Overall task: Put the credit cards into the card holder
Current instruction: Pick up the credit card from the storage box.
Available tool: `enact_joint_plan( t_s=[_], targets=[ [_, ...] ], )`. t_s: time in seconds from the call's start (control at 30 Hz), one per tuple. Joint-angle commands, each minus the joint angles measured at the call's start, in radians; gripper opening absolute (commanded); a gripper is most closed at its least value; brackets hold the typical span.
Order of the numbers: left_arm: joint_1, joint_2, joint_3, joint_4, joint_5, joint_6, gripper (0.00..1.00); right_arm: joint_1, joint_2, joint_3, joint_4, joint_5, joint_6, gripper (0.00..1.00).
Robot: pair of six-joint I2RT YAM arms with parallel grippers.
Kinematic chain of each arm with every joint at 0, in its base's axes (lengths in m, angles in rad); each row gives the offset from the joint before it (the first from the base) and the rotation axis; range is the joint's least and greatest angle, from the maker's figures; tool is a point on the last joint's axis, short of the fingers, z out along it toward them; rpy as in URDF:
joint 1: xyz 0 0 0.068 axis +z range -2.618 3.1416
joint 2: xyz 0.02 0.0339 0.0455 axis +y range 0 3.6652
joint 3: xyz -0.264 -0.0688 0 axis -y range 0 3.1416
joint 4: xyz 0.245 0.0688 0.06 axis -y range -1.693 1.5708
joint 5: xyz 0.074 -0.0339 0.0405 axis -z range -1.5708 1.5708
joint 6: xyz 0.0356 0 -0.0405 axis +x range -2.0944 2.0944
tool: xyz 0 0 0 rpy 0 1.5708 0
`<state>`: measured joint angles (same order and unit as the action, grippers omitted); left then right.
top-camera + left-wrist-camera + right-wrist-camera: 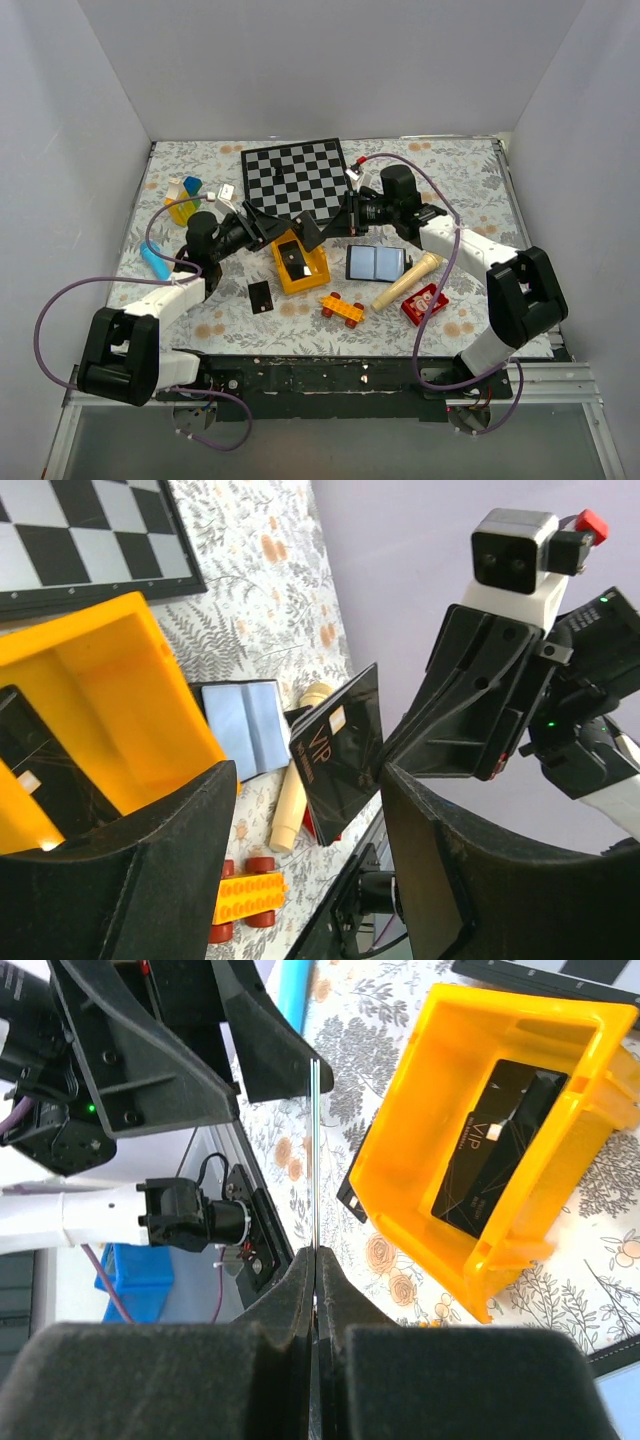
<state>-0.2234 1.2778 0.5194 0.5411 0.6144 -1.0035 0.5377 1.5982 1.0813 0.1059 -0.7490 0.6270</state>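
Pinching one credit card by an edge, my right gripper is closed hard on it above the middle of the table, jaws pressed together with only the sliver of card between them. My left gripper stands open around the same card, one finger on each side, neither touching it.

The card holder lies open and flat just right of the table's middle, blue-grey lining up, with nothing pinning it. A second card rests inside the yellow bin at the centre, and a third card lies flat on the cloth nearer the near edge, left of centre.

What worries me is the grip. The card is thin, stiff and glossy, and I hold only a narrow strip of it, so I judge it could pivot in my pads if either left finger brushes it as the arms part. The holder looks soft and light; pushing a rigid card at a tight fabric pocket would probably shove it across the floral cloth towards the wooden pin rather than seat the card. I expect it needs bracing with my free gripper.

The bin is hard moulded plastic with steep walls, awkward for reaching the card lying flat on its floor. My pads are matte black foam, slightly grainy. The card carries pale "VIP" lettering and a small light chip.
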Motion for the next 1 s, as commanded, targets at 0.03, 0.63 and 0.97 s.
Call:
enact_joint_plan(
  t_s=[0.03, 0.63, 0.97],
  targets=[
    [0.006, -0.060, 0.036, 0.008, 0.024, -0.006, 0.59, -0.004, -0.072, -0.026, 0.037, -0.102, -0.079, 0.01],
    [0.006, -0.086, 0.011, 0.086, 0.096, -0.057, 0.54, 0.007, -0.034, -0.043, 0.253, -0.191, 0.076, 0.01],
    [-0.005, -0.057, -0.022, 0.215, 0.140, -0.132, 0.36, 0.015, -0.026, -0.041, 0.267, -0.187, 0.089, 0.01]
  ],
)
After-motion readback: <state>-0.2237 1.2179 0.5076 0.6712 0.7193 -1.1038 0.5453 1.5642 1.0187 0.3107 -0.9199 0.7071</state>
